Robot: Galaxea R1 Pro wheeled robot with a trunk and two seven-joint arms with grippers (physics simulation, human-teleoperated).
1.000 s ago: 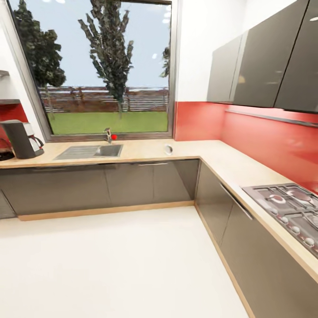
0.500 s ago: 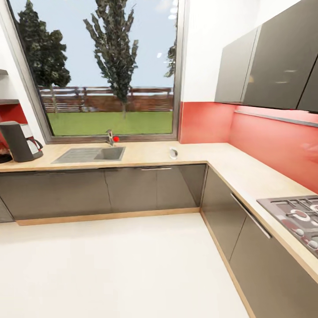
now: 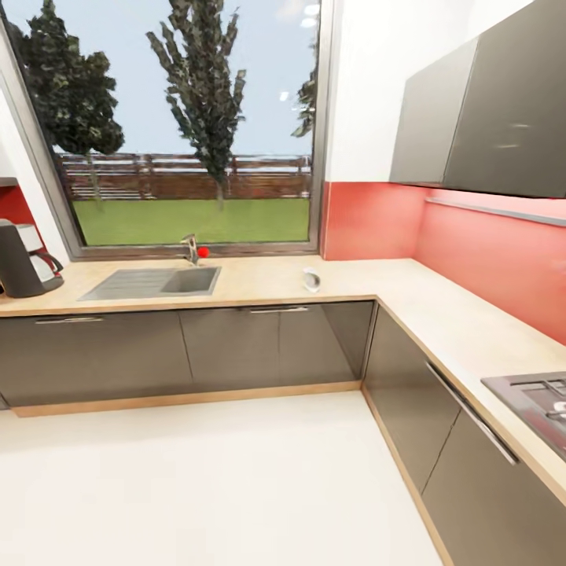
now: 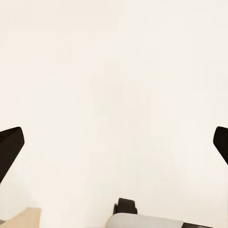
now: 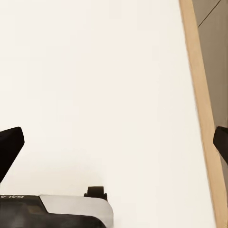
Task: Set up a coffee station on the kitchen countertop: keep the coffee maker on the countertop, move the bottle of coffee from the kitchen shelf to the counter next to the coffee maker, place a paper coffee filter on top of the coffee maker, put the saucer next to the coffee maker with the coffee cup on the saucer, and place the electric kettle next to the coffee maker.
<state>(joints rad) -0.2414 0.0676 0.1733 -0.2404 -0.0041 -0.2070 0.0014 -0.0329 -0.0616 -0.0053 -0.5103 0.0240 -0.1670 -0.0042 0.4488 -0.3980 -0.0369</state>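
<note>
The coffee maker (image 3: 20, 258), a dark grey tower with a black-handled carafe, stands at the far left of the kitchen countertop (image 3: 259, 287), partly cut off by the picture's edge. A sliver of the dark grey kitchen shelf (image 3: 6, 181) shows above it. A small white round thing (image 3: 311, 278) lies on the worktop right of the steel sink (image 3: 153, 282); I cannot tell what it is. My left gripper (image 4: 114, 147) and right gripper (image 5: 114, 147) both hang open over the white floor, holding nothing.
The worktop turns a corner and runs toward me on the right, with a hob (image 3: 534, 401) set in it and grey wall cabinets (image 3: 487, 118) above. A tap (image 3: 191, 248) stands behind the sink under a big window. White floor (image 3: 204, 487) lies between me and the grey drawer fronts.
The whole picture has shifted: the camera has come closer to the counter, so the coffee maker has slid toward the left edge and the hob toward the right edge. Nothing on the worktop has moved.
</note>
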